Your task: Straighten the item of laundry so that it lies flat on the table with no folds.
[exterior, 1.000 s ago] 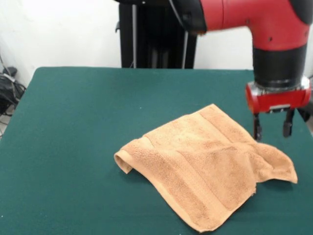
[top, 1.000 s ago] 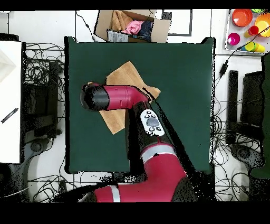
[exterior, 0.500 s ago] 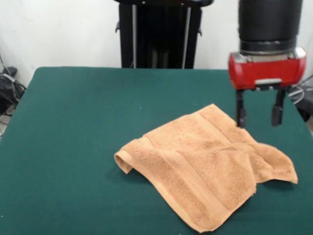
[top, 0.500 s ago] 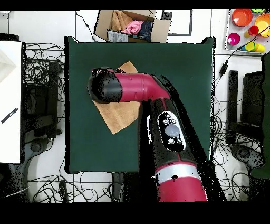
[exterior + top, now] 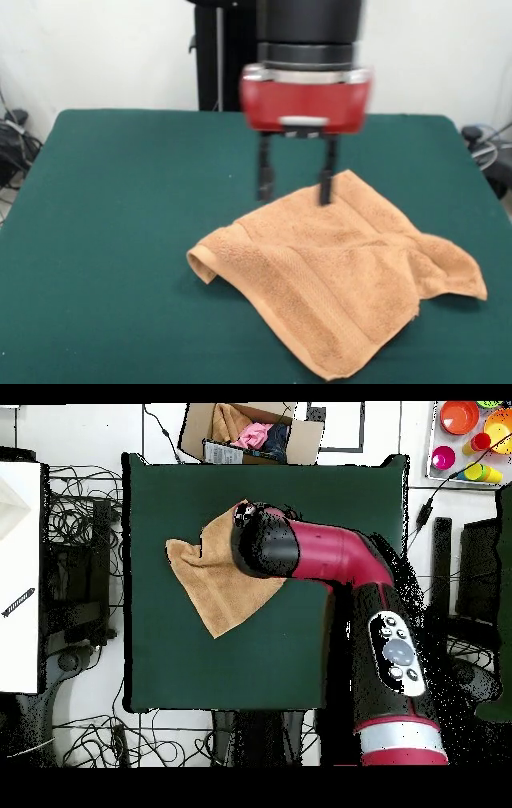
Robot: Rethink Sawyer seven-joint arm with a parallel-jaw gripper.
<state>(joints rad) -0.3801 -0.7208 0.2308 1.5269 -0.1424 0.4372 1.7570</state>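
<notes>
Since the earlier frames, the gripper (image 5: 294, 182) has been carried leftward in the front view, from the towel's raised right corner to above its near corner. Its fingers (image 5: 264, 178) are spread apart, nothing held between them, hanging above the towel (image 5: 336, 268). That towel lies rumpled, with a curled-under left corner, right of centre on the table (image 5: 112, 208).

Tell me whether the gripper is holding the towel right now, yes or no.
No: in the front view the gripper hangs open above the towel, its fingers apart with nothing between them.
</notes>
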